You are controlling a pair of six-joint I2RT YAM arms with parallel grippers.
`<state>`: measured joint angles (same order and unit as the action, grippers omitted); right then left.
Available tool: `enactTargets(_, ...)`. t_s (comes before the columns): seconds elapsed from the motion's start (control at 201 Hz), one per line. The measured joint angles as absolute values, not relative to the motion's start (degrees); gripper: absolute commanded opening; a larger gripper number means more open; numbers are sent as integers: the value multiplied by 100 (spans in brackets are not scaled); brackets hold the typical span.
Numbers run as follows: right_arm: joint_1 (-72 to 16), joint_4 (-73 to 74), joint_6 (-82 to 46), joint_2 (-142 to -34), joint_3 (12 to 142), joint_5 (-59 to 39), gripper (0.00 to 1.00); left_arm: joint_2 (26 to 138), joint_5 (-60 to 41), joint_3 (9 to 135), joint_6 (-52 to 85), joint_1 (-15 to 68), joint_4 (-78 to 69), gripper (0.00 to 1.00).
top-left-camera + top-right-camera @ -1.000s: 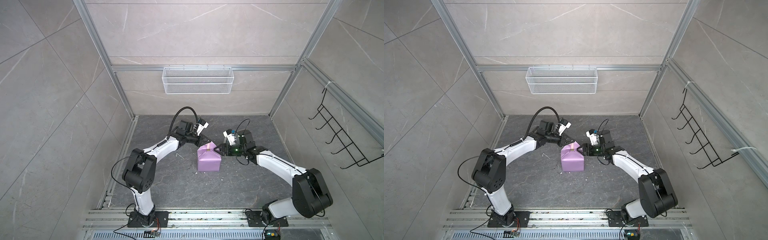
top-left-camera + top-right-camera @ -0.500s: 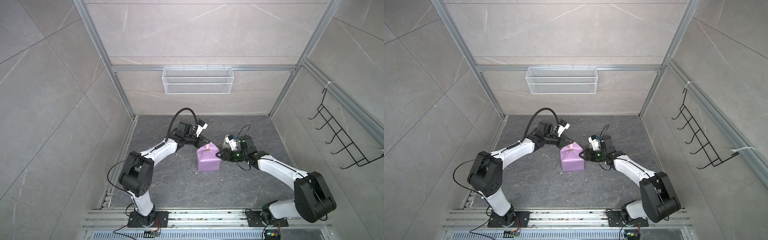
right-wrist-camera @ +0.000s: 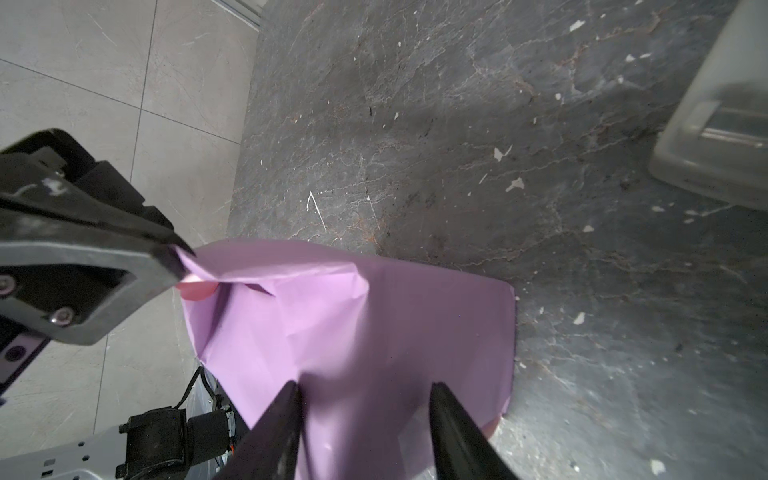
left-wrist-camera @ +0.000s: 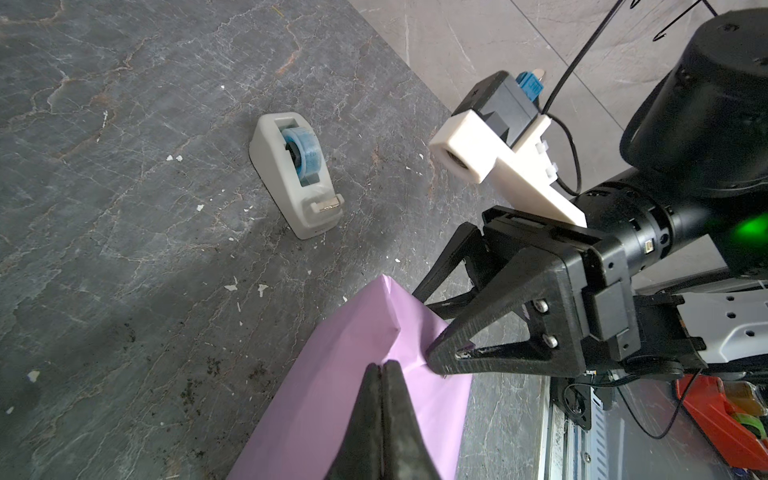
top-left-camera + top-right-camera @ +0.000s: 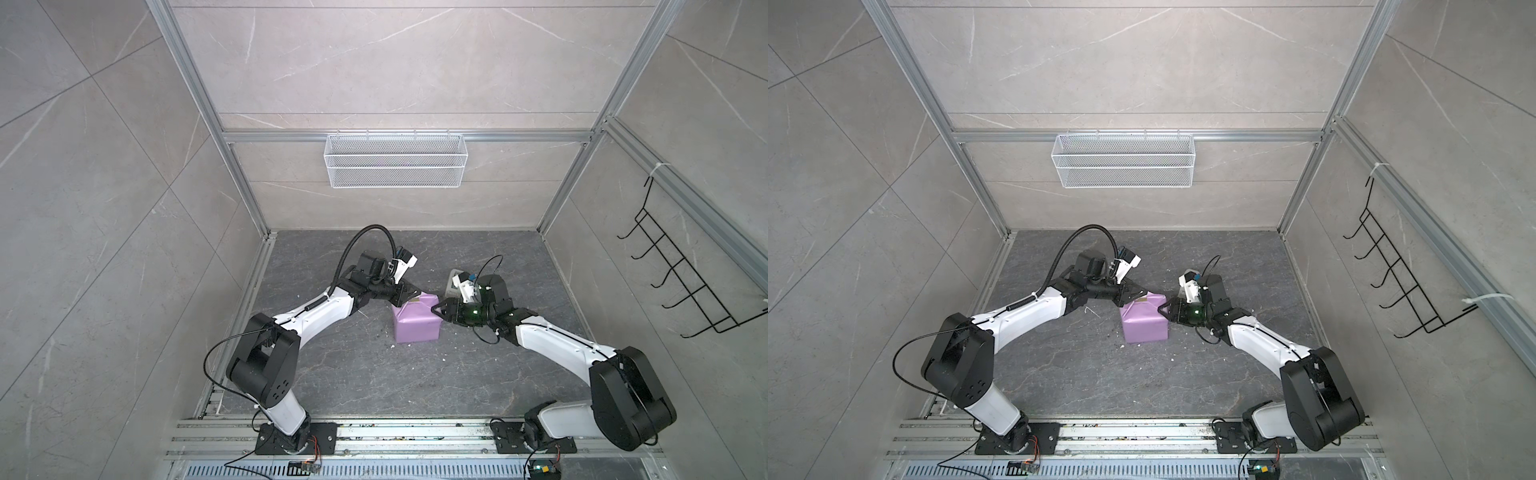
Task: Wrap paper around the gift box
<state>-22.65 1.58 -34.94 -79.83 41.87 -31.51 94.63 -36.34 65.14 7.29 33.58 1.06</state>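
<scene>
My left pincer (image 5: 417,296) is closed, pinching the purple paper (image 5: 415,332). My right pincer (image 5: 435,309) is open at its right side.

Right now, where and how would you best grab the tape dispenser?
Pinch the dispenser across its flat long sides, mid-body by the roll, coming from above, I'd say. It stands upright on the table, narrow that way; lengthwise it looks too long.

right claw (image 3: 365,384): jaws apart over paper (image 3: 374,324) | left claw (image 3: 176,262): pinching paper's raised corner | lilac face outward
</scene>
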Motion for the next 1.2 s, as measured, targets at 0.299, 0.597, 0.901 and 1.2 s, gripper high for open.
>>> enactTargets(0.299,-2320,250,-3651,-7968,4145,-3009,54,9402,-3446,6379,919,3479,73,0)
enactTargets(0.597,-2368,386,-3811,-7881,4007,-2864,56,9323,-3111,6285,1079,3667,62,0)
enactTargets(0.901,-2523,797,-4141,-7714,3701,-2545,57,9216,-2840,6053,1247,3804,-62,0)
enactTargets(1.2,-2655,932,-4311,-7660,3607,-2283,57,9118,-2764,5695,1490,3883,-436,6)
